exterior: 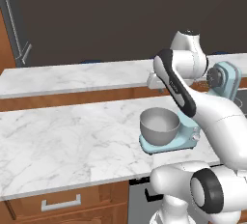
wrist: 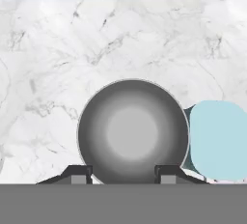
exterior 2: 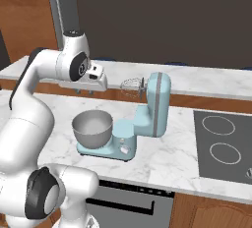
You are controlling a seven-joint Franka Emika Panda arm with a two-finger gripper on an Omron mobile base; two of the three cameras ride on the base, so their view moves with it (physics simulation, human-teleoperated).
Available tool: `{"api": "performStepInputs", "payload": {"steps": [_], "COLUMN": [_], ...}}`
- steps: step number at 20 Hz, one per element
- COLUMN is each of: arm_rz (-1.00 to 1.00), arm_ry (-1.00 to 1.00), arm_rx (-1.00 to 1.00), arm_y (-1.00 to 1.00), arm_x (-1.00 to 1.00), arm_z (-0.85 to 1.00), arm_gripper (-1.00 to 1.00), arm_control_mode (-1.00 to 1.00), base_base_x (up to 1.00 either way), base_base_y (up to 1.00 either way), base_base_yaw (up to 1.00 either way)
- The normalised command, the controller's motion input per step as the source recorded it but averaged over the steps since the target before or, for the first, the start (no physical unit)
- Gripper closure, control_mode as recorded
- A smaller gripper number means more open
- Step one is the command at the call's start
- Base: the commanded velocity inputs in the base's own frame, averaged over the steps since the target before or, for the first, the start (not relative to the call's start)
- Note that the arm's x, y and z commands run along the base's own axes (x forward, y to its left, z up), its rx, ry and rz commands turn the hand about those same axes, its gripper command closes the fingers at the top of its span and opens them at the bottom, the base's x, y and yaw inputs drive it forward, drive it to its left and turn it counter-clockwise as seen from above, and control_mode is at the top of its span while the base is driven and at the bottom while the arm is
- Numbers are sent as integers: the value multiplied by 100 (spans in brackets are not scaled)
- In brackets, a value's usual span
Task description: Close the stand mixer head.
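Pale blue stand mixer head (exterior 2: 156, 105) tilted up | beside tool (exterior 2: 83, 92) | tool wide, empty

Pale blue on the mixer head (exterior 2: 158, 103), a grey stripe running down its side, a dark round hub and a silvery wire whisk (exterior 2: 130, 86) at its front. Same pale blue for the base (exterior: 170, 143), with a small white knob. The bowl (wrist: 132, 130) is plain grey metal, lighter at its middle. White marble with grey veins across the counter (exterior: 62, 141), warm brown wood below it, and a pale handle on the drawer (exterior: 60, 203). Dark grey cooktop (exterior 2: 224, 146) at the counter's right end, thin white rings on it. Dark brown wall (exterior 2: 162, 15) behind. The arm (exterior 2: 29, 109) is white with dark joints.
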Motion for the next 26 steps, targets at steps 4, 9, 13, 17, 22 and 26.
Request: {"api": "performStepInputs", "payload": {"steps": [4,9,13,17,22,26], "arm_rz": [0,1,6,6,4,3], "arm_ry": [0,-13,-17,-15,-6,0], "arm_rx": [0,-2,-1,0,3,17], "arm_y": [-2,-45,-62,-66,-78,-93], "arm_x": [-3,-55,-80,-81,-40,0], "arm_z": [0,11,16,25,20,16], "arm_gripper": [-100,-100,-100,-100,-100,-100], "arm_control_mode": [-100,-100,-100,-100,-100,-100], "base_base_x": [0,0,0,0,0,0], "base_base_y": [0,0,0,0,0,0], "base_base_yaw": [0,0,0,0,0,0]}}
